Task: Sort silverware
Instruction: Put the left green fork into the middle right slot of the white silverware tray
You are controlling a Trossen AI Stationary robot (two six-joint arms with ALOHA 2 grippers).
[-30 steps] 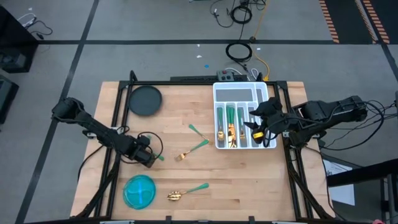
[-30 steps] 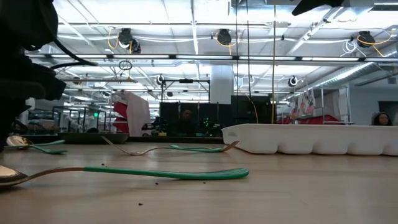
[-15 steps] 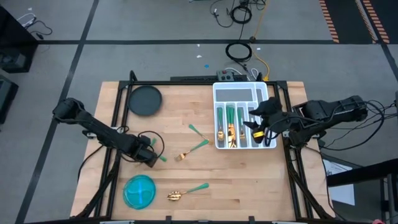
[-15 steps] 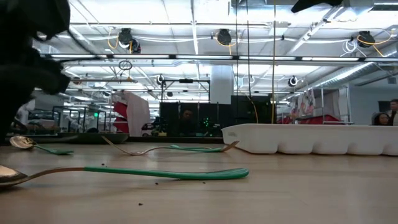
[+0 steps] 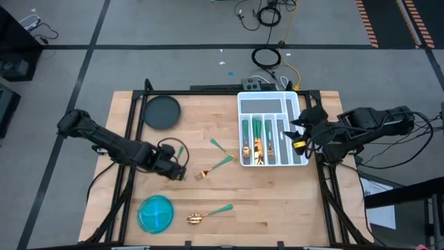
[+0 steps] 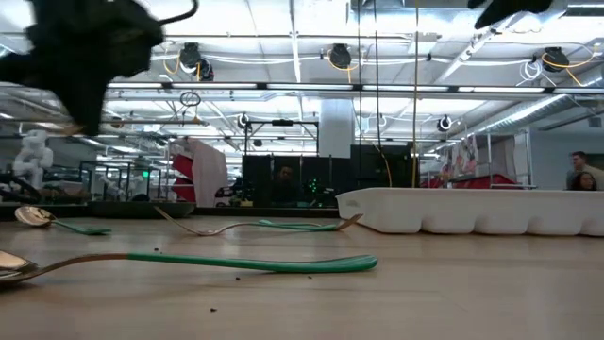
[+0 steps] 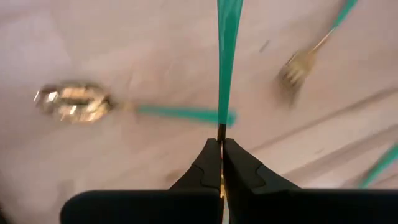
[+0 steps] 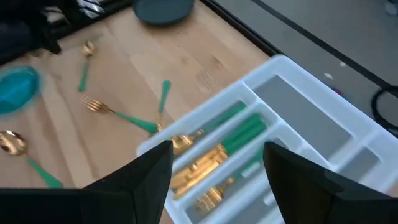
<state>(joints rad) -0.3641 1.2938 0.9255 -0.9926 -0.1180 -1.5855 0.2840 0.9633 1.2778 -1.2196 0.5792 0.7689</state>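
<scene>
The bowl [image 5: 156,213], round and blue, sits at the worktop's [image 5: 277,201] near-left corner and looks empty. Just right of the bowl lies a spoon [image 5: 208,214], gold head toward the bowl, teal handle running away from it to the right and slightly toward the far edge.

Beyond the bowl, the left tool [image 5: 179,165] hangs above the wood, its fingers [image 7: 208,163] pressed together on the gold end of one utensil [image 7: 225,56]; the wrist view shows that teal handle running straight out from the tips. Which kind of piece it is cannot be told.

A dark round plate [image 5: 161,112] lies at the far-left corner, well beyond the bowl, with nothing on it.

Right of the left tool a fork [image 5: 215,167] lies on a diagonal, tines toward the bowl, handle toward the tray. A second teal handle [image 5: 221,146] lies just beyond it, slanting the other way.

The white tray [image 5: 272,99] sits at the far right. Its long slots run front to back and hold several gold-and-teal pieces [image 5: 257,139] lying lengthwise, gold ends nearest the front edge; the wide cross slot at the far end appears empty.

The right tool [image 5: 300,136] hovers at the tray's right edge, fingers [image 8: 149,168] spread apart, holding nothing.
</scene>
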